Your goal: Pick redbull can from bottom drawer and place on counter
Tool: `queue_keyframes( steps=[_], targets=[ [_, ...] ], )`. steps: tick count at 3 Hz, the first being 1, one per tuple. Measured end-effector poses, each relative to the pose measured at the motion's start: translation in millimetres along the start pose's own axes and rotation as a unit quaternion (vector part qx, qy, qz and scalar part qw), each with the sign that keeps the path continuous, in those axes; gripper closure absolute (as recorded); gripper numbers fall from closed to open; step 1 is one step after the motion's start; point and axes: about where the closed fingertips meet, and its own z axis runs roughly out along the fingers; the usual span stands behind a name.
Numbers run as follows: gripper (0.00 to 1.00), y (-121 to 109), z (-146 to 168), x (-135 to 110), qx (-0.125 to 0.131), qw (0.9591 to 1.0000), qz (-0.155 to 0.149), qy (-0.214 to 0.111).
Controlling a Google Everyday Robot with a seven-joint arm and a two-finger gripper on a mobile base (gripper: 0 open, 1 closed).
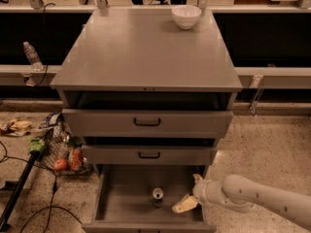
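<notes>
The redbull can [158, 196] stands upright on the floor of the open bottom drawer [126, 203], near its middle. My gripper [189, 194] is inside the drawer, just right of the can and apart from it, on the white arm reaching in from the right. One pale fingertip [182, 205] points toward the can. The counter [141, 52] is the broad grey top of the cabinet, above the two upper drawers.
A white bowl [186, 16] sits at the counter's far right. Both upper drawers [147, 122] with black handles stand pulled out above the bottom drawer. A wire basket with fruit [65, 154], cables and a black pole lie on the floor at left. A water bottle [32, 55] stands on the left ledge.
</notes>
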Motion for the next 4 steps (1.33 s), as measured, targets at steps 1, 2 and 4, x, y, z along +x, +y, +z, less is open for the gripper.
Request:
queue_keyframes(
  steps=[1, 2, 4],
  targets=[
    [0.0, -10, 27, 14, -0.001, 0.9998, -0.004, -0.018],
    [0.0, -8, 54, 17, -0.023, 0.9977, -0.036, -0.053],
    [0.0, -1, 114, 28, -0.038, 0.9932, -0.08, -0.076]
  ],
)
